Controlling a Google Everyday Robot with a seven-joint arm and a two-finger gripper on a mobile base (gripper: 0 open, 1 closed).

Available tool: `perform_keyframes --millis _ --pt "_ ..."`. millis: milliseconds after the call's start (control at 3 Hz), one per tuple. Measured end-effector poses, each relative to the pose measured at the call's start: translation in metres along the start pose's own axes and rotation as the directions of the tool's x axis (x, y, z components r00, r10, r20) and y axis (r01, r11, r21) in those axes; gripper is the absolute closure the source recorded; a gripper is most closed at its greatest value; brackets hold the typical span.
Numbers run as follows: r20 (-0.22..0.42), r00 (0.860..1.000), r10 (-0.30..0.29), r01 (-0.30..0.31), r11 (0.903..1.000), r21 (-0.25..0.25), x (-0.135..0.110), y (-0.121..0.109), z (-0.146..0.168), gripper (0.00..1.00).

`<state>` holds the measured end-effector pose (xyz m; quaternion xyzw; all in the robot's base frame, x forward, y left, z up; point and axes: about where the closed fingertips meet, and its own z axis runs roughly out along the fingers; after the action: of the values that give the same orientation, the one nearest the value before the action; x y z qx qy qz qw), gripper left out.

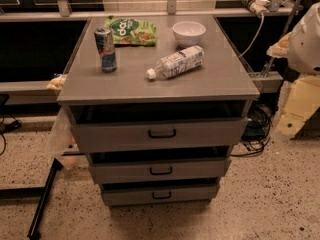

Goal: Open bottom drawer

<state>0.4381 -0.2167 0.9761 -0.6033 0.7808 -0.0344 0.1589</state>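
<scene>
Bottom drawer (131, 196) low; jaws open

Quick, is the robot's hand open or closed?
The gripper is open. Nothing holds the bottom drawer.

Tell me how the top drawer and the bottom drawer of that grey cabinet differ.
The top drawer has the tallest, widest-looking front; the bottom drawer has the smallest-looking. The top drawer sits right under the cabinet top, the bottom drawer just above the floor. Both are grey with a flat front and a small black bar handle in the middle. The gripper is in view.
</scene>
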Motion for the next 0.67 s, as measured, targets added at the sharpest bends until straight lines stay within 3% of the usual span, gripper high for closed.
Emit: perform_keyframes --millis 667 --pt "0.013 1.0 0.004 -0.004 1.0 0.003 0.004 0.001 0.012 0.0"
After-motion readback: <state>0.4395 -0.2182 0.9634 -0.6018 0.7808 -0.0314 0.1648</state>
